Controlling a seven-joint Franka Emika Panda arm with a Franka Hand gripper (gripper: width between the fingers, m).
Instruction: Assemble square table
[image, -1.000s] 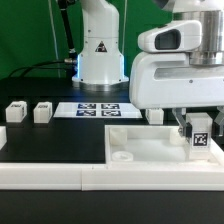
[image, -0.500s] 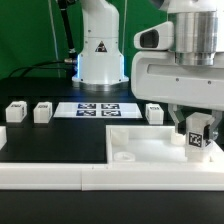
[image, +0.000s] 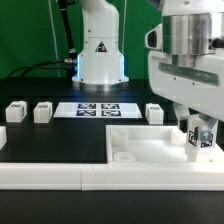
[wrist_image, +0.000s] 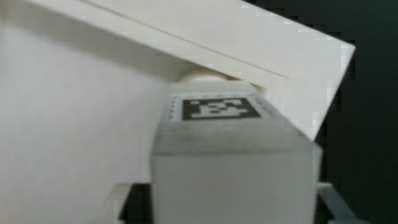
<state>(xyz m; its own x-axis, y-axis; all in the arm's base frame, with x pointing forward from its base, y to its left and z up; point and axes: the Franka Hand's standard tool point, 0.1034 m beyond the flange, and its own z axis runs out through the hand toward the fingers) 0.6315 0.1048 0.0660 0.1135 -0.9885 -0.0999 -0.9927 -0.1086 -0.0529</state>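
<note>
The white square slab (image: 150, 145) lies on the black table, with a round socket (image: 122, 156) at its near left corner. My gripper (image: 200, 132) is shut on a short white tagged leg (image: 201, 141) and holds it upright over the slab's right edge. In the wrist view the leg (wrist_image: 222, 160) with its tag (wrist_image: 222, 107) fills the middle between my fingers (wrist_image: 128, 200). Its far end points at a corner socket (wrist_image: 210, 72) of the slab (wrist_image: 71, 110). Whether the leg touches the socket I cannot tell.
Three loose legs stand behind the slab: two at the exterior view's left (image: 15, 112) (image: 42, 112) and one (image: 154, 112) near the slab. The marker board (image: 98, 109) lies by the robot base (image: 100, 55). The white L-shaped border wall (image: 55, 172) runs along the front.
My hand has turned about its wrist. The held leg has stayed over the slab's right edge.
</note>
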